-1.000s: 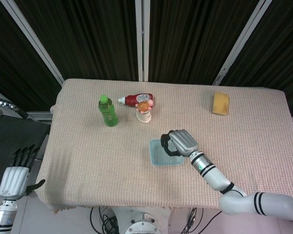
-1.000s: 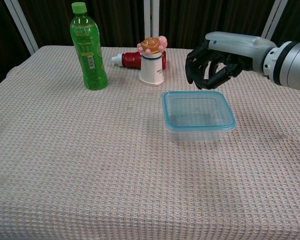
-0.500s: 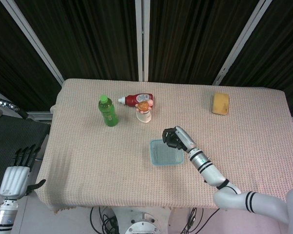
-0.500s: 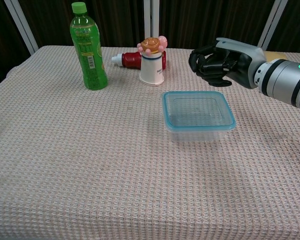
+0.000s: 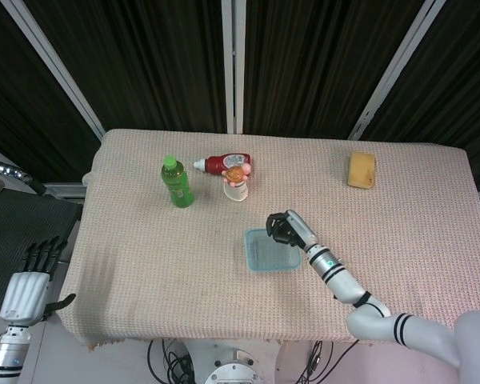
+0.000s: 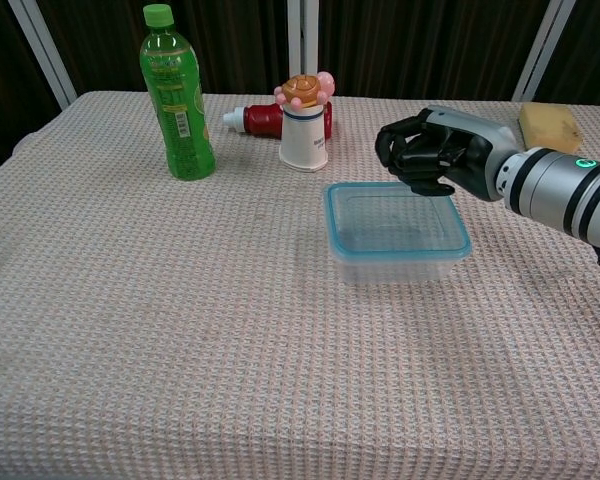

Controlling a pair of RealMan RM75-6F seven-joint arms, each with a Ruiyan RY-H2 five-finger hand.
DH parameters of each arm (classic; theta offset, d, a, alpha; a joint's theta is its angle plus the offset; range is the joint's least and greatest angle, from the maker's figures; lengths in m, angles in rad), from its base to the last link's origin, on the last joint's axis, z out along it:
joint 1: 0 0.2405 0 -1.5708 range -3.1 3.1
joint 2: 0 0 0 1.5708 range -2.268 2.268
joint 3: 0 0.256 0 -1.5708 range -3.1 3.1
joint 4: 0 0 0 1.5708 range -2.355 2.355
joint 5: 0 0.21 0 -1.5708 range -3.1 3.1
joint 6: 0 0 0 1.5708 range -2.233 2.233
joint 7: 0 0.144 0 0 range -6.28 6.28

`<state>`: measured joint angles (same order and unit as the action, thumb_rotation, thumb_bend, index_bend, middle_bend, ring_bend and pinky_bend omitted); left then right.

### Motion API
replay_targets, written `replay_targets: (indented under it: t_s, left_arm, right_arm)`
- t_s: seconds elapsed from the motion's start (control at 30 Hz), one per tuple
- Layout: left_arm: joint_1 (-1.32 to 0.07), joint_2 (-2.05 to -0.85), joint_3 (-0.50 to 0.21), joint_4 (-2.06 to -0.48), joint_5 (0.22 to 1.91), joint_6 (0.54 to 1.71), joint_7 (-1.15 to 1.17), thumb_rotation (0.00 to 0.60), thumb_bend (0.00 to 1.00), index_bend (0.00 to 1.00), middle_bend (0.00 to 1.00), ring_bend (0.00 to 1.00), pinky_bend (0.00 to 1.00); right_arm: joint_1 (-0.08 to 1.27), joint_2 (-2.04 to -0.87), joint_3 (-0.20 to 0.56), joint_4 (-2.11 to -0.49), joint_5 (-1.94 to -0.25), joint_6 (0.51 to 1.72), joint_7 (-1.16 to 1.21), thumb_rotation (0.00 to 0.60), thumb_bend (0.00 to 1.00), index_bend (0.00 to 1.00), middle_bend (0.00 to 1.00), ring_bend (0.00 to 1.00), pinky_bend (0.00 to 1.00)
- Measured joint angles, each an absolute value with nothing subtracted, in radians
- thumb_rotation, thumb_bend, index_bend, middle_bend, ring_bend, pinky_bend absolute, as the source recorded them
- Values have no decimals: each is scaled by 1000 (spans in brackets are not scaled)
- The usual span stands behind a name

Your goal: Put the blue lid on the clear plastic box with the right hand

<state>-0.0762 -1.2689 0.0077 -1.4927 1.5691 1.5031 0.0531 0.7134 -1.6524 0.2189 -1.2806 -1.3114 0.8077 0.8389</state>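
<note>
The clear plastic box (image 5: 272, 254) (image 6: 392, 252) stands mid-table, and the blue lid (image 6: 395, 220) lies flat on top of it, blue rim showing all round. My right hand (image 5: 282, 228) (image 6: 425, 155) hovers low at the box's far right corner. Its dark fingers are curled in with nothing in them, and the thumb tip is at the lid's far rim. Whether it touches I cannot tell. My left hand (image 5: 28, 280) hangs off the table's left side, fingers apart and empty, seen only in the head view.
Behind the box stand a green bottle (image 5: 177, 182) (image 6: 177, 95), a red bottle (image 5: 224, 163) (image 6: 260, 119) lying on its side, and a white cup with a toy top (image 5: 236, 186) (image 6: 304, 130). A yellow sponge (image 5: 361, 170) (image 6: 550, 127) lies far right on the cloth-covered table (image 5: 144, 264).
My right hand has rolled partway onto its side and curled its fingers more, staying at about the same height above the box's far side. The box, lid and left hand have not moved.
</note>
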Motion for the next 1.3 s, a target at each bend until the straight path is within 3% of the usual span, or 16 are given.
replay_targets:
  t_s: [0.47, 0.8, 1.3]
  left_arm:
    - [-77, -1272, 8, -1481, 1567, 1501, 41, 600, 0, 58, 0, 0, 0]
    - [-74, -1275, 9, -1477, 1569, 1507, 37, 600, 0, 58, 0, 0, 0]
    - [-66, -1275, 12, -1480, 1566, 1512, 40, 600, 0, 58, 0, 0, 0]
  right_arm:
    - [710, -1673, 217, -1256, -1323, 805, 840, 600, 895, 1000, 951, 898, 992]
    - [700, -1635, 218, -1356, -1391, 880, 820, 600, 901, 1000, 951, 895, 991]
    - [795, -1734, 209, -1309, -1400, 795, 760, 600, 898, 1000, 951, 892, 991]
